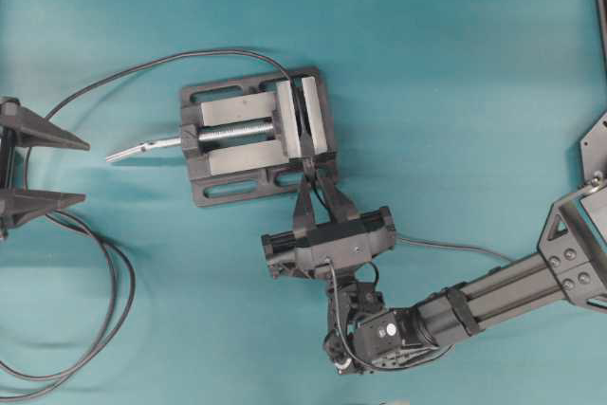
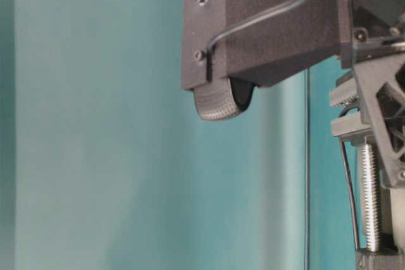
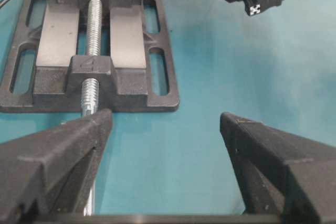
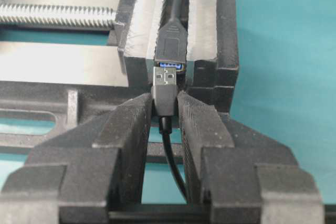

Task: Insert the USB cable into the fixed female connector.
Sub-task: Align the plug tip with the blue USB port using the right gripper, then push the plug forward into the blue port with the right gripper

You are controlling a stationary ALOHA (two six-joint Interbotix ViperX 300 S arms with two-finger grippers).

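In the right wrist view my right gripper (image 4: 165, 102) is shut on the black plug of the USB cable (image 4: 165, 94). The plug's short metal tip (image 4: 165, 77) stands right at the blue mouth of the fixed female connector (image 4: 171, 43), with most of the metal still showing. That connector is clamped between the jaws of the grey vise (image 4: 144, 22). From overhead, the right gripper (image 1: 319, 177) reaches the vise (image 1: 232, 163) from its near side, and the thin grey cable (image 1: 446, 246) trails off to the right. My left gripper (image 1: 57, 173) stands open and empty at the left edge.
The vise's silver screw handle (image 1: 142, 149) points left toward the left gripper, whose left finger (image 3: 79, 140) lies close to the screw (image 3: 90, 95). The thicker black cable (image 1: 104, 315) loops at the left and arcs over the vise's far side (image 1: 190, 58).
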